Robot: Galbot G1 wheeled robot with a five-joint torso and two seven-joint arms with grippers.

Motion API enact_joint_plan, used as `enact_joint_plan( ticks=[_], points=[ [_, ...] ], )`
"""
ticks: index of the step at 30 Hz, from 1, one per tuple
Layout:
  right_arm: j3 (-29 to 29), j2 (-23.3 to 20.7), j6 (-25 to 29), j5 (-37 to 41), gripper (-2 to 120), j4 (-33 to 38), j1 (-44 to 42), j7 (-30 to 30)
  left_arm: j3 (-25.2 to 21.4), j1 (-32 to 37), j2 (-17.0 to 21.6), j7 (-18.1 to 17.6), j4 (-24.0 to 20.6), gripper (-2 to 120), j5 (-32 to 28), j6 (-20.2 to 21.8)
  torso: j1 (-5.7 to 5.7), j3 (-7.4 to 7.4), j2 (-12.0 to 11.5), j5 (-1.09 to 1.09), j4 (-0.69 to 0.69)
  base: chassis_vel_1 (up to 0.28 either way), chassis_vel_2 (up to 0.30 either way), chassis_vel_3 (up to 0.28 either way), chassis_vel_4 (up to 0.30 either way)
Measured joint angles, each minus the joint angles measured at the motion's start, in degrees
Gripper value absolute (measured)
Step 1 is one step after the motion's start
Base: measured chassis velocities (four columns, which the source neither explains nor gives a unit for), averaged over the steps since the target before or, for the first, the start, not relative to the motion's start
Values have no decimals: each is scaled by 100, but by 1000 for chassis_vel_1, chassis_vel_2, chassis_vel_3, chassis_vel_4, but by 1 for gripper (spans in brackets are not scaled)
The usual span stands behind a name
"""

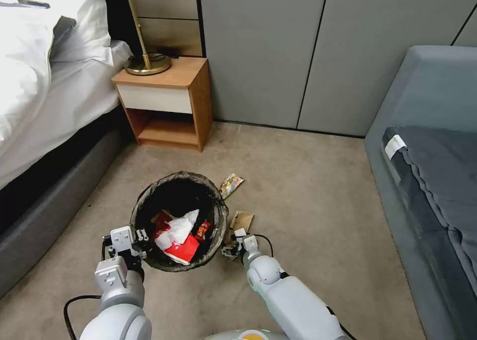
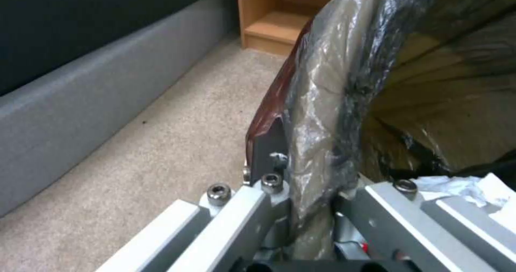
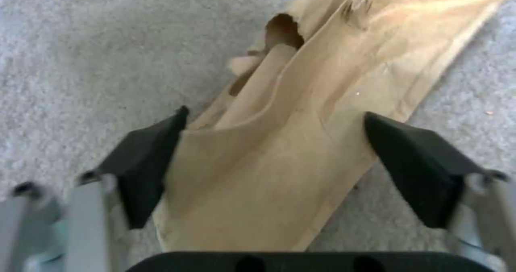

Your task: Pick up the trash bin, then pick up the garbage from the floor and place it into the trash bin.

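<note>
— While the left hand pinches the trash bin rim, where's the garbage?
— Brown cardboard scrap between the right hand's wide fingers; flat, it may slip out.

No words, brands or numbers can be read anywhere. The small colourful snack wrapper on the floor carries print, too small to make out.

Open carpet ahead and right. Bed frame blocks left, sofa right, nightstand ahead. Trash bin sits between the arms, near cardboard scrap.
</note>
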Motion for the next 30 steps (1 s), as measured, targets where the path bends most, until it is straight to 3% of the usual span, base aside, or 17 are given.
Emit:
enact_joint_plan(
  ticks=[1,3,7,13,15,19,20,30],
  points=[
    [12,-13,9,-4,70,11,0,0,5,5,0,0,-2,0,4,-5,0,0,0,0,-1,0,0,0,0],
    [32,-16,20,-16,67,15,2,0,17,6,-3,0,-9,0,11,-10,0,0,0,0,-1,0,0,0,0],
    [68,-12,67,-90,47,14,-1,-11,25,6,3,0,-18,0,16,-14,0,0,0,-2,-1,0,0,0,0],
    [72,-16,106,-140,32,14,-9,-17,21,4,8,0,-22,0,16,-19,0,0,0,-2,-1,0,0,0,0],
    [72,-27,129,-158,19,16,-8,-17,23,-9,7,0,-22,0,16,-20,0,0,0,-1,-1,0,0,0,0],
    [74,-40,147,-161,10,23,-7,-17,26,-12,6,0,-23,0,16,-21,0,0,0,-2,-1,0,0,0,0],
    [81,-49,163,-170,3,31,-5,-23,26,-18,6,-1,-23,0,15,-22,0,0,0,-1,-1,0,0,0,0],
    [205,-140,295,-164,0,255,-52,31,25,-47,21,-3,-9,0,-1,-22,0,1,0,-1,-1,0,0,0,0]
  ],
)
